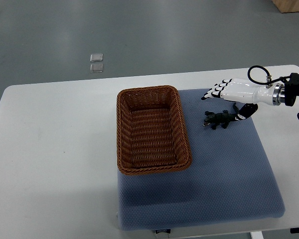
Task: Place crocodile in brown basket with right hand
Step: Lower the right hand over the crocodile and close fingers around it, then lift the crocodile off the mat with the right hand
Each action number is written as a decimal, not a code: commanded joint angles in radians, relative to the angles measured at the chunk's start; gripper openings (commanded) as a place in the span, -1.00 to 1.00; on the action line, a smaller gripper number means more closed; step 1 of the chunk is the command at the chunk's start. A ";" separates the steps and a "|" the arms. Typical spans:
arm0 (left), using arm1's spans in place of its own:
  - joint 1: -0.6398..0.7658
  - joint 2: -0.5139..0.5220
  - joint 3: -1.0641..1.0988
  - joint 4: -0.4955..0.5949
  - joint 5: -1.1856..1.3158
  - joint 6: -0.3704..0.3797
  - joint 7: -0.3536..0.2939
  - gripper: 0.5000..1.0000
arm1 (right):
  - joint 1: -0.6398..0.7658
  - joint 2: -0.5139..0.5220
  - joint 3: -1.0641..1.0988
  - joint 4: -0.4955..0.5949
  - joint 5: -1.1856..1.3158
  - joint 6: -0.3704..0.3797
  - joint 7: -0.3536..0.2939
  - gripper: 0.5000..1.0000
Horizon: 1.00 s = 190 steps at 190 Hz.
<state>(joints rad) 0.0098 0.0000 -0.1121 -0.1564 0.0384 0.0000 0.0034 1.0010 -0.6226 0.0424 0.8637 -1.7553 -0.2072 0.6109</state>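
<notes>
The right hand (236, 92) is open and holds nothing: its fingers stretch flat toward the basket, and the thumb hangs by the tail of the crocodile (218, 119), which lies on the mat (229, 174) just below the hand. The toy is small and low, so the fingers could close above it or nudge it aside, and a loose pinch could drop it short of the rim. The basket (120, 130), near on the crocodile's left, is empty.
</notes>
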 commanded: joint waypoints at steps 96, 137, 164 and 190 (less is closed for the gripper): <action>0.001 0.000 0.000 0.000 0.000 0.000 0.000 1.00 | 0.002 0.090 -0.130 -0.121 -0.032 -0.132 0.000 0.74; -0.001 0.000 0.000 0.000 0.000 0.000 0.000 1.00 | 0.061 0.119 -0.165 -0.150 -0.052 -0.123 0.000 0.74; -0.001 0.000 0.000 0.000 0.000 0.000 0.000 1.00 | 0.099 0.144 -0.219 -0.155 -0.052 -0.116 0.000 0.74; -0.001 0.000 0.000 0.000 0.000 0.000 0.000 1.00 | 0.119 0.165 -0.288 -0.186 -0.052 -0.116 0.000 0.74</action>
<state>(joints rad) 0.0096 0.0000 -0.1120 -0.1565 0.0384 0.0000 0.0031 1.1032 -0.4736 -0.1961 0.6995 -1.8067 -0.3240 0.6109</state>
